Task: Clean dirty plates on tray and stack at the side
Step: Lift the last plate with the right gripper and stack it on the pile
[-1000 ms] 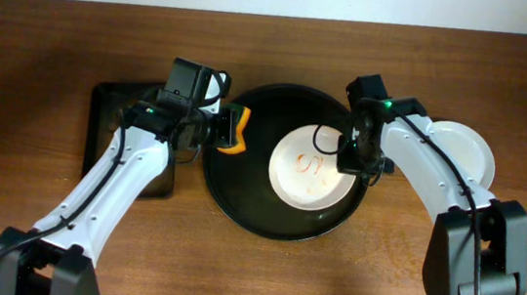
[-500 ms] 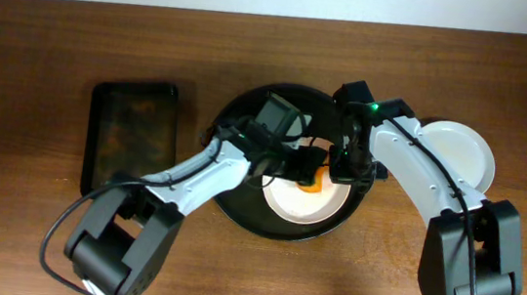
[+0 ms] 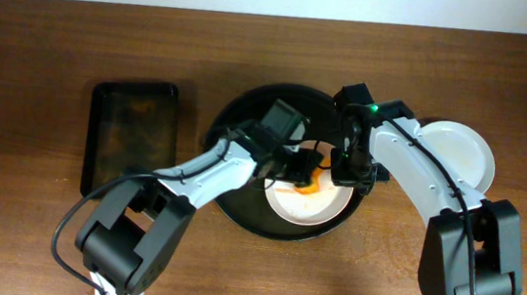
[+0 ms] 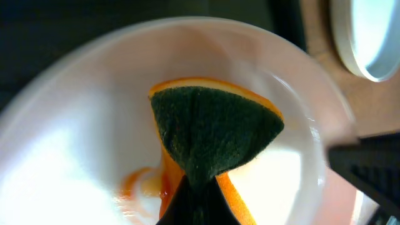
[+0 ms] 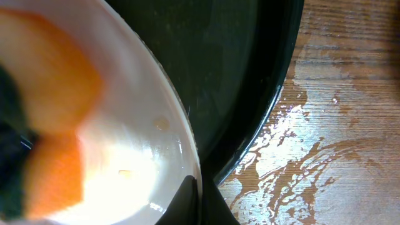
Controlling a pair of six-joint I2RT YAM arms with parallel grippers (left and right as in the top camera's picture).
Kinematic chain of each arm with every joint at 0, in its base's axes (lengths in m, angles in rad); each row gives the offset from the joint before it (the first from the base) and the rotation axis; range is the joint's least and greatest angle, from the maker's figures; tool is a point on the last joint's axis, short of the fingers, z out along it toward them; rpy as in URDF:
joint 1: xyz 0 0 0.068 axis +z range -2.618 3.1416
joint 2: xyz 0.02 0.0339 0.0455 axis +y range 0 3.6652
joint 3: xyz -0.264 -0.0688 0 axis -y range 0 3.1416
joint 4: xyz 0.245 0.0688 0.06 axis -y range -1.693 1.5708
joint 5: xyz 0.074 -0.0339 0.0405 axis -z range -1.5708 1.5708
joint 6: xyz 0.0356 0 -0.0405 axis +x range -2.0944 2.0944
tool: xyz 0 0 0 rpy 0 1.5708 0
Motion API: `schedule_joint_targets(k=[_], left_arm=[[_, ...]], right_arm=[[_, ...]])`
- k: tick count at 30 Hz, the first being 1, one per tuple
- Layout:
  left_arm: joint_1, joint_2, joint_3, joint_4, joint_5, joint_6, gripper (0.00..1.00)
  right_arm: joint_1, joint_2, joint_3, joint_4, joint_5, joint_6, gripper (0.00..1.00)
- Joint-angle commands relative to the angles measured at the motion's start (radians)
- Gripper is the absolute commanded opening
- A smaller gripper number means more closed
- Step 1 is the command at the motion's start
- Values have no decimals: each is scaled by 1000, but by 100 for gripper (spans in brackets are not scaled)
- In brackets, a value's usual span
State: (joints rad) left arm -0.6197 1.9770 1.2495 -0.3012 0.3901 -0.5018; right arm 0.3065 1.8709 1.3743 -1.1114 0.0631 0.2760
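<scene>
Overhead, the dirty plate (image 3: 309, 199) is seen lying face up in the right half of the round black tray (image 3: 233, 203). A clean plate (image 3: 461, 154) is set on the surface (image 3: 37, 65) near the tray's right side. The dirty plate's right rim is pinched by the right end effector (image 5: 199, 197), which is closed on it. A sponge (image 4: 212, 131) is gripped by the left end effector (image 4: 195, 190) and held against the plate's inner face, beside a reddish smear (image 4: 140, 184).

The plate is judged stiff, glossy and breakable. It is probably slippery too, since wet streaks (image 5: 300, 162) are seen on the wood. Being round, it has no long axis, and the rim is judged the best place to hold it. The sponge is judged soft and light. Its green scouring face is turned toward the wrist camera, and its length runs from the fingers toward the plate's middle.
</scene>
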Motion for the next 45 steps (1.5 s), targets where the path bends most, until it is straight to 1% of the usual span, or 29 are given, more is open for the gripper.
schedule_joint_targets(k=[1,6,10,13,14,16,18,20,22,24,27,28,31,36,38,45], left_arm=[[48,35,-4,-31,-51,2,1],[113,11,-4,-37,-60,25,1],[125,-110,-4,-84,-171,37,0],[124,-196,-4,-135,-169,46,1],[116,-205,-4,-160,-158,42,1],[107,-204,-4,-221,-150,-22,1],[108,-205,-4,-251,-152,-20,1],[118,-219,-4,-258,-195,33,0],[146,-282,-4,-298,-311,33,1],[208,-369,-4,-354,-397,33,1],[282,-434,-4,-420,-406,33,0],[322,-441,-4,-447,-406,32,1],[373,-441,-4,-471,-406,32,1],[388,-441,-4,-478,-406,32,0],[388,-441,-4,-478,-406,32,1],[388,-441,-4,-478,-406,32,1]], right_arm=[[8,-13,5,-4,-6,-10,4],[8,-13,5,-8,-6,-10,4],[8,-13,5,-8,-6,-10,4],[8,-13,5,-8,-5,-10,4],[8,-13,5,-8,-5,-10,4],[8,-13,5,-8,-5,-10,4],[8,-13,5,-8,2,-10,4],[6,-13,9,-8,66,-6,4],[7,-19,52,-31,171,-6,4],[9,-51,138,-53,282,-7,4],[9,-129,247,-53,414,-11,4],[11,-159,271,-40,442,-40,4],[51,-195,280,-9,531,-89,4],[256,-197,280,18,821,-89,4],[302,-196,280,16,909,-89,4],[316,-196,280,16,927,-85,4]])
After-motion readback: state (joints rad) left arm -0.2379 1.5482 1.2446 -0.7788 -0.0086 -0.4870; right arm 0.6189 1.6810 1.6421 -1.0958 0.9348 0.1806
